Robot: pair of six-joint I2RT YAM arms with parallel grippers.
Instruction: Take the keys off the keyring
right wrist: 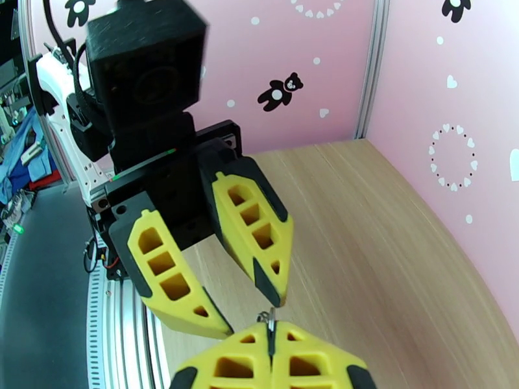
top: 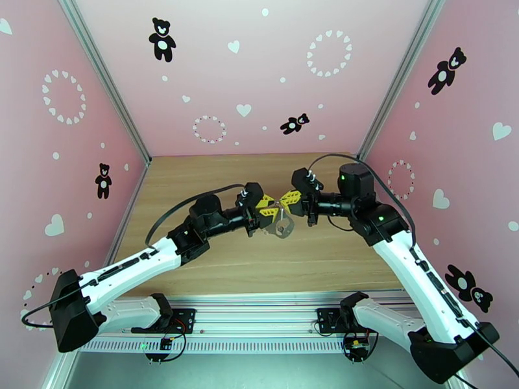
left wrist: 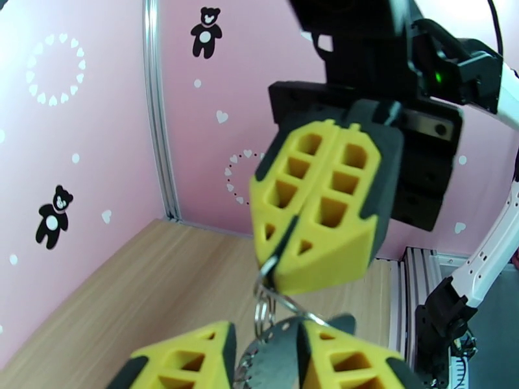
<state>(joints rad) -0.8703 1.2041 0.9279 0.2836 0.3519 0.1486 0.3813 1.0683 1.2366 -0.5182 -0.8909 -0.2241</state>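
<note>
Beneath right gripper (left wrist: 277,267), keyring (left wrist: 263,305) hangs seemingly vertical.

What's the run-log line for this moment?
left gripper: open | right gripper: shut on small silvery metal keyring | keyring: held above wooden table

1. two robot arms: the left arm (top: 130,267) and the right arm (top: 415,260).
2. two grippers, one per arm: the left gripper (top: 267,210) and the right gripper (top: 290,201).
3. four yellow fingers (right wrist: 250,235) in all, two on each gripper.
4. one keyring (top: 283,227); how many keys hang on it cannot be told.
5. one wooden table (top: 214,267).
6. three pink walls (top: 259,72), joined by two metal corner posts (top: 104,79).
</note>
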